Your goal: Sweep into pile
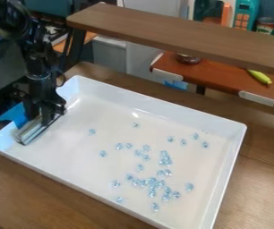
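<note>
The black gripper (46,118) is seen over the left end of a white tray (229,156), which is set on a wooden table (19,188). Whether the jaws are apart, together or clamped cannot be told; a pale, shiny bar (34,131) is seen directly under them, slanting toward the tray's near-left corner. Light-blue beads (152,182) are scattered over the tray floor to the right of the jaws, all apart from the bar. The closest is found a short way right of the jaws, while the densest group is found well apart, to the right and nearer the camera. A smaller clump is placed between that group and the far wall. Beyond the jaws, a wooden shelf (181,31) is seen above a reddish counter (217,80), on which a yellow-green toy (259,77) is laid. A label is borne by a jar (266,25) behind, its writing too small to be read.
</note>
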Controlling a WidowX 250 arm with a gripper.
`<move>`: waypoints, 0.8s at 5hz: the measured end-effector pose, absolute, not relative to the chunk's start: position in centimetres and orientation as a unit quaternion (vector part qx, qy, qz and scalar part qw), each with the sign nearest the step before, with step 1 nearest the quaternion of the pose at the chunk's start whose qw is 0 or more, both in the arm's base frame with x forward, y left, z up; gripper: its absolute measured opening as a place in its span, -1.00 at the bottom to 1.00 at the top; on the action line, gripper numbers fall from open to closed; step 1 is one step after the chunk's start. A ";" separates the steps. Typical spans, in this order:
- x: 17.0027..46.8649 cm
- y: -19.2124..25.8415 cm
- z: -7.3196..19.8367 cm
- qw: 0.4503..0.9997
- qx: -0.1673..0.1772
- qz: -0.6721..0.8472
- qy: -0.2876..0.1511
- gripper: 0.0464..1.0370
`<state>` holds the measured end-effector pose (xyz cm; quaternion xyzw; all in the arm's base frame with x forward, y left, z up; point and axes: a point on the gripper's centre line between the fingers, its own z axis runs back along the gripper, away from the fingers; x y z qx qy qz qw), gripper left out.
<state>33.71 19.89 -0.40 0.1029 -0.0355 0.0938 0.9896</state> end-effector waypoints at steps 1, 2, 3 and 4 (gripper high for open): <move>33.5 19.2 -0.7 0.991 0.099 0.088 -0.028 -0.38; 33.1 18.3 -0.9 0.992 0.081 0.094 -0.010 -0.39; 33.4 16.0 -1.0 0.993 0.080 0.091 0.009 -0.39; 33.3 13.3 -1.1 0.994 0.066 0.081 0.025 -0.39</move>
